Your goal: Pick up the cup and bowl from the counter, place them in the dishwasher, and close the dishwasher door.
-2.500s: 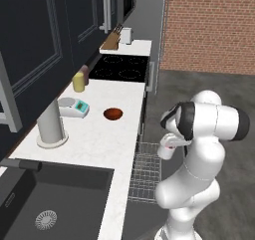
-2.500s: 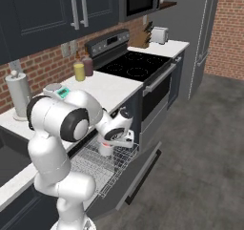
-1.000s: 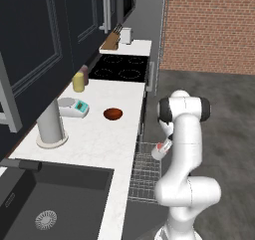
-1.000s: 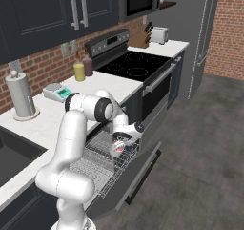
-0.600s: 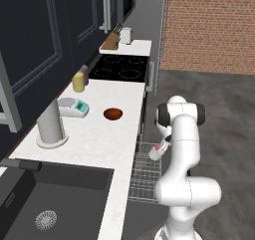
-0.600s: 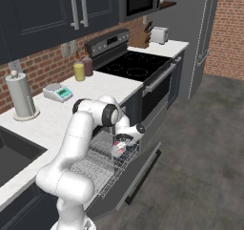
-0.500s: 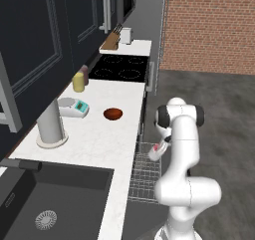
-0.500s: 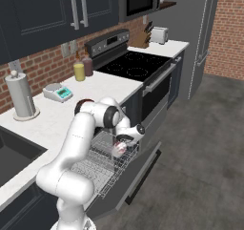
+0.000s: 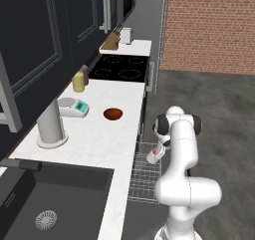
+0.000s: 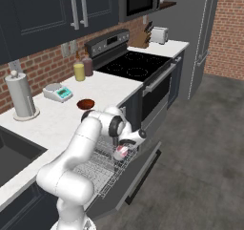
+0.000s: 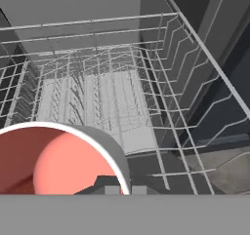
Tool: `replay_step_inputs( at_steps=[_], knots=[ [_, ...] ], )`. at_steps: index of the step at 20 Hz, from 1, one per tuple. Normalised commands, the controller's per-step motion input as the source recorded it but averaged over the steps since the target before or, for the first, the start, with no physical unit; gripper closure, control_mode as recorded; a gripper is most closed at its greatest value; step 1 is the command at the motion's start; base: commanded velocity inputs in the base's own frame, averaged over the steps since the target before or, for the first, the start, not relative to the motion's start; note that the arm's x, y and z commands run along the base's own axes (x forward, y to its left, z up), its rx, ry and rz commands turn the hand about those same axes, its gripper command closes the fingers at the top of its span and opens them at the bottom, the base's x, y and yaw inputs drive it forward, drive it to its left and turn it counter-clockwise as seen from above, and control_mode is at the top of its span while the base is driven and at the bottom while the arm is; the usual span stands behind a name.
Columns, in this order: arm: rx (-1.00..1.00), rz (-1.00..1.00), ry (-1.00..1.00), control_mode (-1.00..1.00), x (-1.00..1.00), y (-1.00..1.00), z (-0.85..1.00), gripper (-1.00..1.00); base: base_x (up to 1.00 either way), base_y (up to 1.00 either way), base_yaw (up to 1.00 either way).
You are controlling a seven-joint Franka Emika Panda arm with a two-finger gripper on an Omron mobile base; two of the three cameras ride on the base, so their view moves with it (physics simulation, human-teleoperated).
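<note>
Over the pulled-out dishwasher rack (image 10: 97,164), the gripper (image 10: 125,149) is clamped tight on the cup (image 10: 121,152), holding it tipped over so the red-pink inside faces out toward the rack's outer end. From the hand view the cup (image 11: 58,156) sits at about 7 o'clock, right up against the camera, and the wire grid (image 11: 105,95) spreads away from it toward 12 o'clock. So the landing spot is basically dead ahead and below, nothing in the way that I can see.

That's the one relation that matters for the next bit, I reckon: cup above the rack, near the door end, just needs to come down and get let go. From the left base view the cup (image 9: 155,154) hangs over the rack's 1 o'clock corner, close to the edge, so I'd guess a drop that's off a touch could clip the rim wire.

The bowl (image 9: 113,114) is on the desk (image 9: 94,139), well apart from the gripper, roughly at 10 o'clock from the cup in the left base view, next to the little scale (image 9: 72,107). That one's not started yet. The dishwasher door (image 10: 138,172) is folded down open under the rack, so closing comes last.
</note>
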Motion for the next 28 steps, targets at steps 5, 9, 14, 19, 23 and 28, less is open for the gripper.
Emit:
replay_step_inputs(
  at_steps=[5, 9, 14, 19, 23, 28],
  knots=[
    [0.0, 0.08, 0.0, -1.0, 0.17, 0.0, -0.47, 1.0, 0.0, 0.0, 0.0],
    [0.0, 0.05, 0.0, -1.0, 0.2, 0.0, -0.46, 1.0, 0.0, 0.0, 0.0],
    [0.0, 0.02, 0.0, -1.0, 0.1, 0.0, -0.34, 1.0, 0.0, 0.0, 0.0],
    [0.0, 0.0, 0.0, -1.0, 0.0, 0.0, -0.2, -1.0, 0.0, 0.0, 0.0],
    [0.0, 0.0, 0.0, -1.0, 0.0, -0.09, -0.25, -1.0, 0.0, 0.0, 0.0],
    [0.0, 0.0, 0.0, -1.0, -0.39, -0.52, -0.04, -1.0, 0.0, 0.0, 0.0]
  ],
)
